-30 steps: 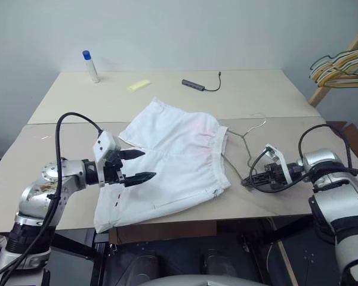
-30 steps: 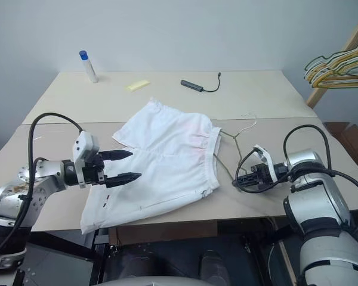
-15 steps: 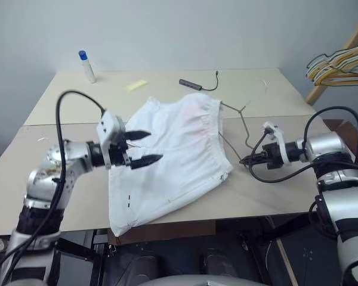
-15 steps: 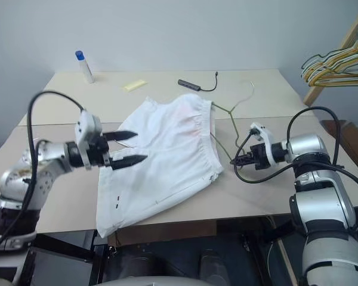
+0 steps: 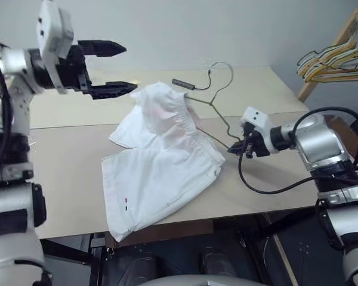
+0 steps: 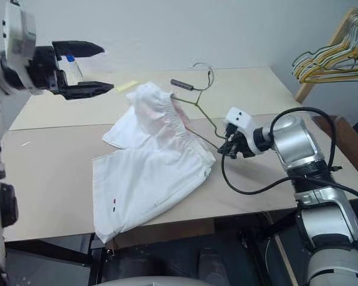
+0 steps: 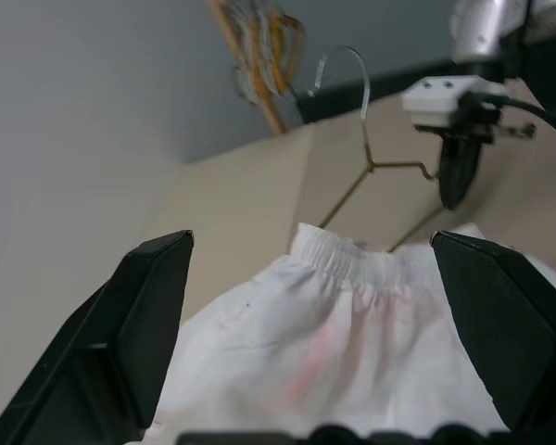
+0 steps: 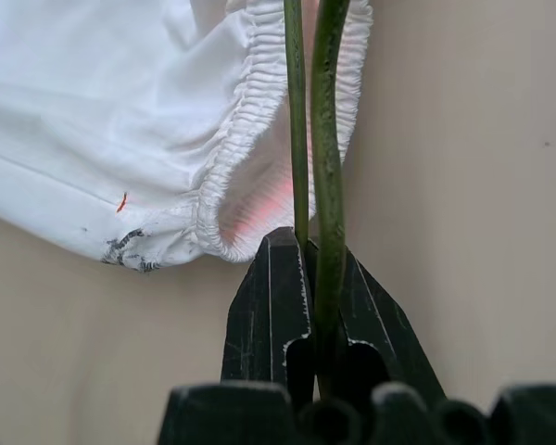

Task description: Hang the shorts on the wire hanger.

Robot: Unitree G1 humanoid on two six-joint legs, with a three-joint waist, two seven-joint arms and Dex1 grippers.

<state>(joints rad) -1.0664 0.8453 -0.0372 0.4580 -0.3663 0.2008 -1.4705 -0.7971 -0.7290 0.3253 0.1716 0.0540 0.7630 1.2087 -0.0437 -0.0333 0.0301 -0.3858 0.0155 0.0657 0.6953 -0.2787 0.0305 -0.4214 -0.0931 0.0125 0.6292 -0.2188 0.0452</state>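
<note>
right wrist view: wire hanger (image 8: 326, 139) pinched in right end effector (image 8: 308, 278), threaded into shorts (image 5: 161, 161) lifted at the waistband over the counter (image 5: 65, 173), mid-threading by the look of it, left end effector (image 5: 110, 68) gaping empty above, likely needed next to settle cloth.

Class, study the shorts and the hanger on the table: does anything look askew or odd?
Yes. The shorts are bunched and lifted at the waistband, draped over one end of the wire hanger, which the right claw holds tilted. A faint pink stain marks the cloth near the waistband.
</note>
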